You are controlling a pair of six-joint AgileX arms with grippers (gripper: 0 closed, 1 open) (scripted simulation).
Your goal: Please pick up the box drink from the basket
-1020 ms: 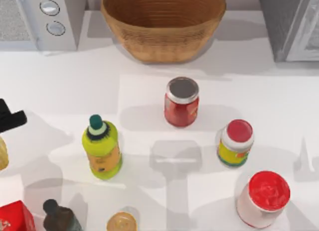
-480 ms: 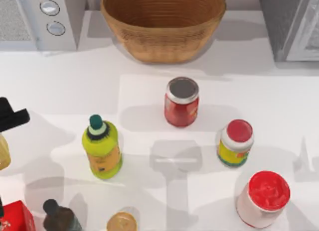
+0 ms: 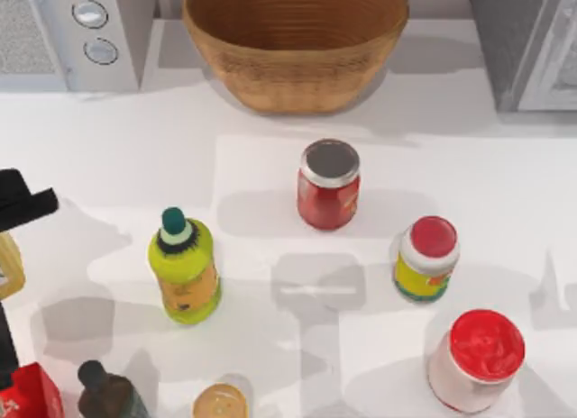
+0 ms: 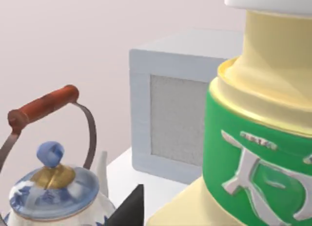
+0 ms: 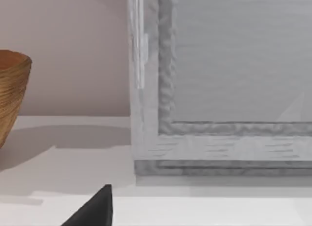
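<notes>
At the far left edge of the bench (image 3: 135,157), the left hand (image 3: 22,202) is at a yellowish thing (image 3: 9,265) that is cut off by the border. I cannot tell whether this hand is released or clenched. Its wrist view is looking closely at a cream bottle with a green label (image 4: 253,162), with a blue-and-white kettle (image 4: 48,192) and a grey microwave (image 4: 175,119) sitting behind it. The yellowish thing may be that bottle rather than the carton.

Moving rightward, a red box (image 3: 27,395), a dark bottle (image 3: 108,393), a lime-green bottle (image 3: 185,274) and a tan-lidded jar (image 3: 219,402) are standing near the front. The basket (image 3: 293,71) is sitting at the back centre, well apart from the left hand, and the part of its hollow that is visible is showing bare wicker. I cannot tell where the box drink is lying. It may be sitting low behind the near wall.

Further right, a red jar (image 3: 328,184), a yellow jar with a red cap (image 3: 426,258) and a white tub with a red lid (image 3: 478,359) are standing. The right hand (image 5: 92,212) is facing a grey cabinet (image 5: 219,89), and I cannot tell its state.

As I judge it, the task is barely beginning: the left hand is only at the yellowish thing, and reaching into the basket, gripping and lifting are all remaining.
</notes>
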